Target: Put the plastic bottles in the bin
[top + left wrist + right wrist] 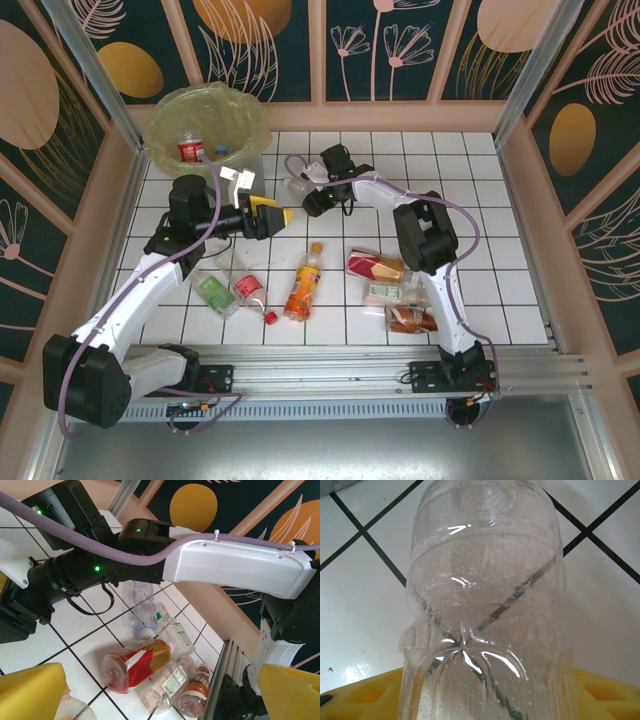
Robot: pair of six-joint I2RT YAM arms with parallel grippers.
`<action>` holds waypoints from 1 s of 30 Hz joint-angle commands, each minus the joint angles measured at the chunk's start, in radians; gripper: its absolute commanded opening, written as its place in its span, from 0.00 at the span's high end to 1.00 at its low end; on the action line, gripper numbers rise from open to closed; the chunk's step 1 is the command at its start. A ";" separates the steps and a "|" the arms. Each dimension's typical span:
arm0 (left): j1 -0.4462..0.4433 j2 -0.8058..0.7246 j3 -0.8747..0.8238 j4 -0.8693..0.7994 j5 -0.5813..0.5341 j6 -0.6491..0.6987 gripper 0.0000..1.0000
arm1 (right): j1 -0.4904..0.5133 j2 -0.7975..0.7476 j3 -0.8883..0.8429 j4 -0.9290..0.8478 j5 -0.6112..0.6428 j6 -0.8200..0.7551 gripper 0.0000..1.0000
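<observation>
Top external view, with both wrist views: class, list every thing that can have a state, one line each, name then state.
bin, upright, bag-lined, not full.
red-labelled bottle, inside the bin.
left claw, open, holding nothing.
right claw, fingers either side of the clear bottle; whether it grips cannot be told.
clear bottle, lying down, empty.
orange bottle, lying on its side, outside the bin.

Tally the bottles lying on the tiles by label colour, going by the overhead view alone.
Red-label bottles: 3
Orange bottle: 1
Green-label bottle: 1
White-label bottle: 1
Unlabelled clear bottle: 1
Total: 7 plainly seen; the arms may hide more.
</observation>
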 commanded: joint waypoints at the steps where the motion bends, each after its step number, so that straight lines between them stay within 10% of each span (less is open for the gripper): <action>1: -0.009 -0.015 -0.007 0.015 0.014 0.016 0.01 | -0.003 -0.078 -0.054 0.030 -0.015 0.021 0.48; 11: -0.019 -0.021 -0.018 0.043 -0.011 -0.028 0.01 | -0.075 -0.321 -0.345 0.232 -0.098 0.190 0.48; 30: -0.177 0.165 -0.142 0.612 -0.354 -0.671 0.01 | -0.044 -0.926 -0.823 0.485 -0.304 0.520 0.47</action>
